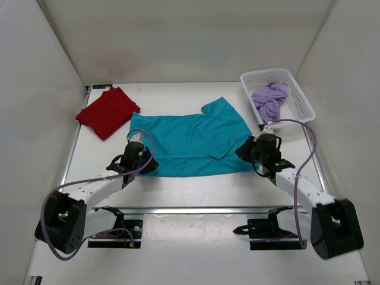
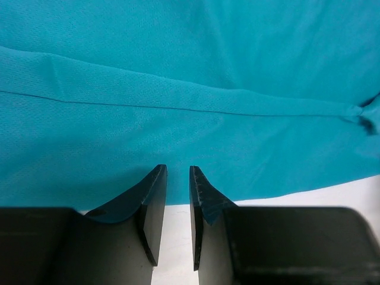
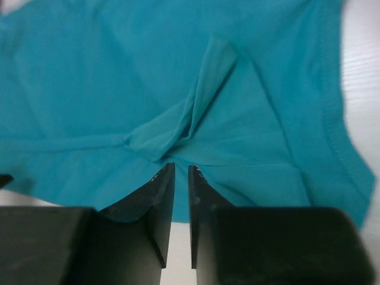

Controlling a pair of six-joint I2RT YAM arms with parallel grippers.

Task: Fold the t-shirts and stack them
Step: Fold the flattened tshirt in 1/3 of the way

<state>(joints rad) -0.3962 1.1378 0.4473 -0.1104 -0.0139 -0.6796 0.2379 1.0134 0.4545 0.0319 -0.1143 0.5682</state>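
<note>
The teal-blue t-shirt [image 1: 190, 139] lies spread across the middle of the table, with a fold seam [image 2: 178, 107] running across it. My left gripper [image 1: 145, 166] [image 2: 178, 172] hovers at its near left edge, jaws a little apart, nothing between them. My right gripper [image 1: 246, 153] [image 3: 181, 169] is at the near right edge, its jaws almost together with only a thin slit. Its tips point at a puckered fold [image 3: 160, 139], and no cloth shows in the slit. The dark red t-shirt [image 1: 108, 111] lies folded at the back left. The pale lavender t-shirt [image 1: 269, 100] sits bunched in the basket.
The white mesh basket [image 1: 300, 95] stands at the back right corner. White walls close in the table on the left, back and right. Purple cables loop from both arms near the front edge.
</note>
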